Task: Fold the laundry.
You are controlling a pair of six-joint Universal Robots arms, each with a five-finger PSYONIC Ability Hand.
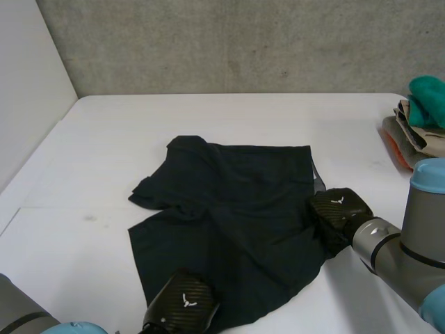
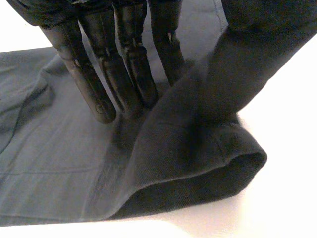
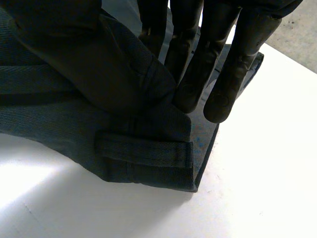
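You have the dark shorts [image 1: 229, 209] lying spread and rumpled on the white table [image 1: 125, 139], between the two hands. The left hand [image 1: 182, 300] sits on the near hem. In its wrist view its straight fingers [image 2: 129, 64] press the cloth, and a raised fold is pinched between them and the thumb. The right hand [image 1: 337, 212] is at the waistband edge. In its wrist view the fingers [image 3: 233, 74] and thumb nip a bunched ridge of cloth, with a belt loop [image 3: 143, 151] just below the fingertips. Beyond the right hand, well apart from the shorts, a stack of folded clothes [image 1: 417, 125] rests at the table's edge.
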